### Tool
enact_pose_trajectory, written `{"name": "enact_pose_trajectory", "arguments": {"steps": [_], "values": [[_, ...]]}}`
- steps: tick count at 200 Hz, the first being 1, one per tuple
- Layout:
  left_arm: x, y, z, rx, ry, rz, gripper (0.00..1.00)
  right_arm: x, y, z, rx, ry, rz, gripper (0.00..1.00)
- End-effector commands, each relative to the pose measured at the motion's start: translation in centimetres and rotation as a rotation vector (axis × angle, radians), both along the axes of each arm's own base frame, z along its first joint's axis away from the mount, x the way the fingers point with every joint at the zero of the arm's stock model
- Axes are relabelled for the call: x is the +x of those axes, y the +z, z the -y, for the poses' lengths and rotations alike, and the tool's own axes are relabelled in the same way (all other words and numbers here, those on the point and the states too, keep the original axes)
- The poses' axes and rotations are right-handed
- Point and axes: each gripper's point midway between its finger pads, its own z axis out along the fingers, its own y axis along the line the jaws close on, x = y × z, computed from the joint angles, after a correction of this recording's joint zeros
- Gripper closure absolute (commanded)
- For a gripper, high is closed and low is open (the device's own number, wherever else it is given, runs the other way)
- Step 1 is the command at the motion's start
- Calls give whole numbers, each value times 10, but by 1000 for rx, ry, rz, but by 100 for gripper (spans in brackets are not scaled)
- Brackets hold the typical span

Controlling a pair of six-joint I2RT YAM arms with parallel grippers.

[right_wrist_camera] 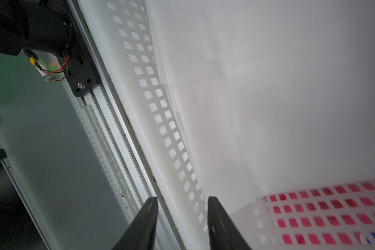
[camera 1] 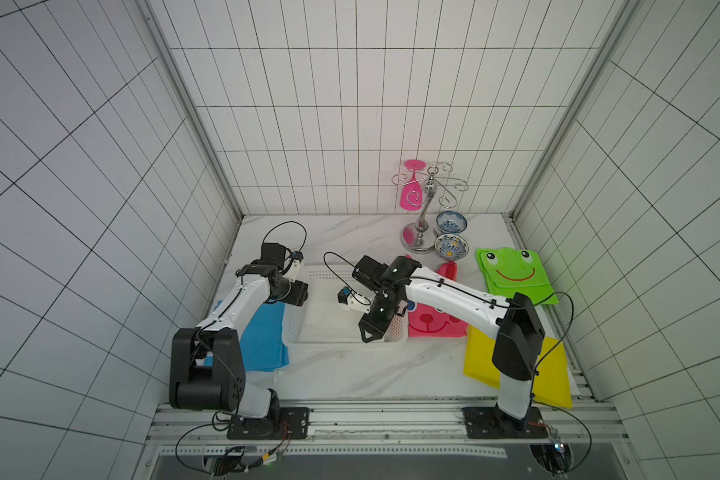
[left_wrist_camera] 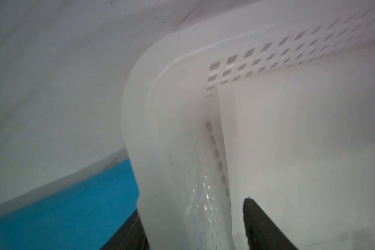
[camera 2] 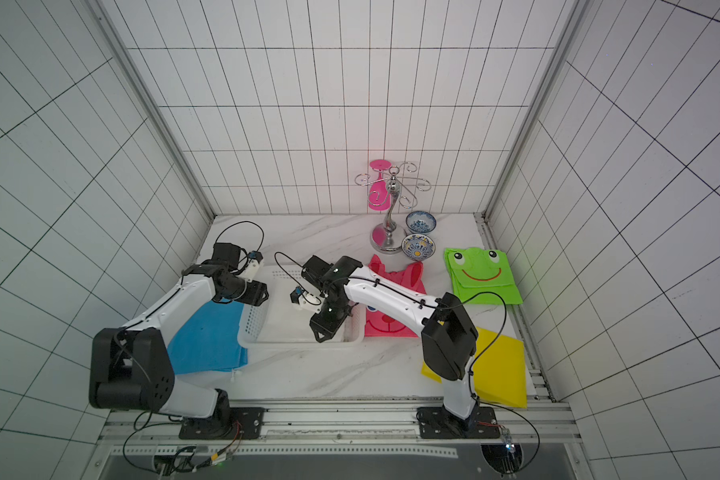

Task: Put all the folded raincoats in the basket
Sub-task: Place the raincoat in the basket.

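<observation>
Right gripper (right_wrist_camera: 182,198) pinches basket (right_wrist_camera: 139,71) front wall, narrow gap. Left gripper (left_wrist_camera: 192,204) straddles side wall, fingers wide, grip unclear. Only wrist views show this, top views don't.

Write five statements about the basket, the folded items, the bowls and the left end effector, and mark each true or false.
1. The basket sits between a blue folded item and a pink folded item. True.
2. The basket is empty. False: a white folded item lies inside.
3. The green frog-faced item lies in the basket. False: it lies on the table, beyond the pink one.
4. A blue bowl and a yellow-rimmed bowl stand beside the chrome stand. True.
5. The left end effector straddles the basket's side wall. True.
</observation>
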Motion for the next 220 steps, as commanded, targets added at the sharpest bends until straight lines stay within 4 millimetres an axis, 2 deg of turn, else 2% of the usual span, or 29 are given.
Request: {"name": "enact_pose_trajectory", "arguments": {"steps": [1,12,34,53,63,116,130,145,160,169,182,220], "values": [[10,4,3,-25,0,9,36,-8,-8,10,-78,66,-32,65],[10,2,4,-30,1,-1,38,-4,-12,9,-102,70,-25,72],[10,-1,4,-38,11,-11,40,3,-17,7,-136,73,-5,75],[9,-2,4,-39,14,-16,40,12,-26,5,-149,71,35,83],[9,-2,3,-41,16,-16,40,14,-30,3,-148,75,44,90],[8,-5,3,-65,26,-28,41,13,-33,-6,-67,61,-11,92],[8,-5,3,-67,28,-31,41,13,-23,-12,3,25,-100,92],[7,-5,5,-77,31,-38,42,8,2,-19,121,-1,-213,93],[6,-5,6,-87,29,-43,42,9,21,-22,189,13,-181,93],[7,-4,6,-89,31,-39,42,12,25,-21,200,9,-149,94],[6,-5,6,-89,31,-43,42,17,21,-18,168,5,-111,94],[2,-10,9,-108,26,-78,42,15,-24,3,-50,53,-55,95]]}}
